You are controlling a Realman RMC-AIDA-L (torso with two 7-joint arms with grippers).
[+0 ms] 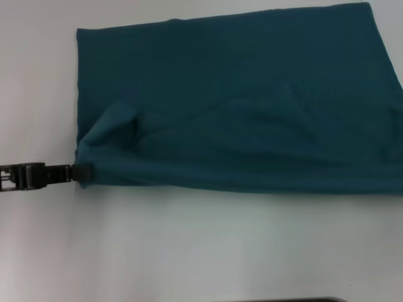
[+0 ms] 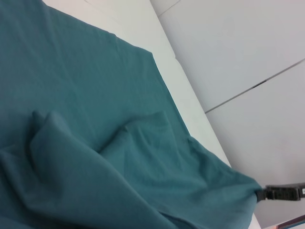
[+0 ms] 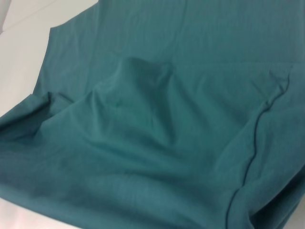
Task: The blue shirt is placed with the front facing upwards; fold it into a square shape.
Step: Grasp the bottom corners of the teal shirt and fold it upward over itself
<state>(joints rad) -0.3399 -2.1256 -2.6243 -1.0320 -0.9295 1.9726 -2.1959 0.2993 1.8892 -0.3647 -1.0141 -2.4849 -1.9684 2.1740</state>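
Observation:
The blue shirt (image 1: 239, 107) lies on the white table as a wide, plain teal rectangle, with no lettering or collar showing. My left gripper (image 1: 80, 171) comes in from the left and is shut on the shirt's near left corner, where the cloth is bunched and slightly raised. My right gripper is outside the head view. It shows far off in the left wrist view (image 2: 261, 193), shut on the shirt's (image 2: 95, 143) other near corner. The right wrist view shows mostly the wrinkled cloth (image 3: 157, 143) with a hem seam.
The white table (image 1: 189, 251) runs bare in front of the shirt and to its left. A dark strip (image 1: 283, 300) shows at the bottom edge of the head view. A light wall with a seam (image 2: 257, 86) stands beyond the table.

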